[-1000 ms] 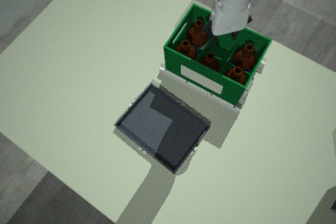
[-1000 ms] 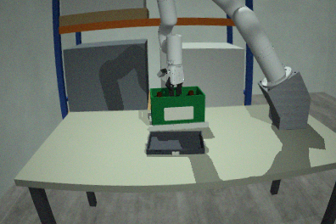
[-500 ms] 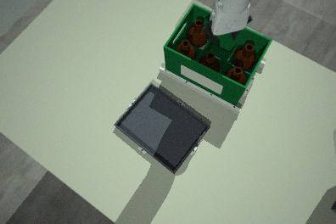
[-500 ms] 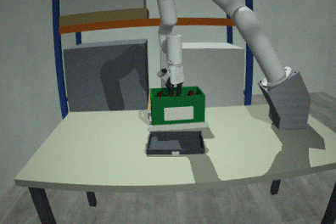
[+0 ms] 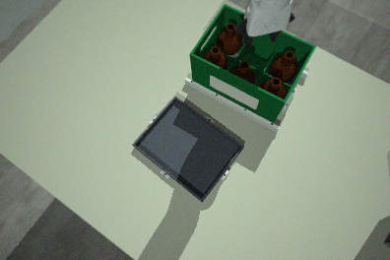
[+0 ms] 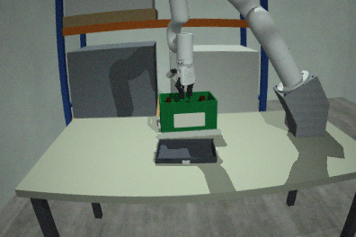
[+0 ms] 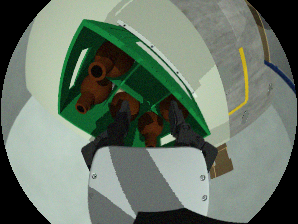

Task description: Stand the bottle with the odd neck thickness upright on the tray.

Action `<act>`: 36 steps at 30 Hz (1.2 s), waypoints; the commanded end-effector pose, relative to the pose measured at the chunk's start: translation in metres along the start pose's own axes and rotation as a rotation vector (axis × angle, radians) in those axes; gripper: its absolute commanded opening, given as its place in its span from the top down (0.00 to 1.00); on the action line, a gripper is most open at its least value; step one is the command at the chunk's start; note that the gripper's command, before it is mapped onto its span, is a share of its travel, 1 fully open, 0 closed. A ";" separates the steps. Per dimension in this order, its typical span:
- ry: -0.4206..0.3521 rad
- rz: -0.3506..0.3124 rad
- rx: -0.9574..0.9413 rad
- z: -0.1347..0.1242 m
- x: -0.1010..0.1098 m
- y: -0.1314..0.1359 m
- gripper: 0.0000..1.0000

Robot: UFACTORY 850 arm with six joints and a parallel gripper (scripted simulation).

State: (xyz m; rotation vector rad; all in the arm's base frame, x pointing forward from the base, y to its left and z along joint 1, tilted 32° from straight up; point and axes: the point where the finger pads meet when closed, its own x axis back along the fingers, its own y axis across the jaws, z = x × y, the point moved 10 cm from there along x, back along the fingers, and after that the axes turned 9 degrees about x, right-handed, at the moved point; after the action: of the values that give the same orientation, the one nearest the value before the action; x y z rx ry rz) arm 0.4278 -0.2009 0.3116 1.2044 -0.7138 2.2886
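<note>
Five brown bottles stand in the green crate (image 5: 268,104) (image 6: 167,118) (image 7: 69,76): two at the left (image 5: 229,37) (image 5: 216,55), one in the front middle (image 5: 243,70) and two at the right (image 5: 284,63) (image 5: 274,86). My gripper (image 5: 259,40) (image 6: 184,92) (image 7: 149,107) is open, its fingertips at about the crate's top rim over the back middle. In the wrist view a brown bottle (image 7: 148,121) shows between the spread fingers; I cannot tell if they touch it. The dark tray (image 5: 172,144) (image 6: 185,151) lies in front of the crate with nothing on it.
The crate rests on a pale base plate (image 5: 217,99) on the table (image 5: 89,65). A grey pedestal (image 6: 306,109) carries the arm at the right. Grey boxes (image 6: 112,79) and a blue rack stand behind the table.
</note>
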 end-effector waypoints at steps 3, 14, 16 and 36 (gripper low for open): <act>-0.005 0.003 0.000 0.001 0.009 0.000 0.35; -0.005 0.003 0.000 0.001 0.035 0.000 0.35; -0.005 0.003 0.000 0.001 0.039 0.000 0.35; -0.005 0.003 0.000 0.001 0.063 0.000 0.35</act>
State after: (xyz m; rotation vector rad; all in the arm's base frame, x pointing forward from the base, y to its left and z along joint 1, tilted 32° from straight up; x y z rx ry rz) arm 0.3939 -0.1903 0.3609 1.1609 -0.7043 2.3109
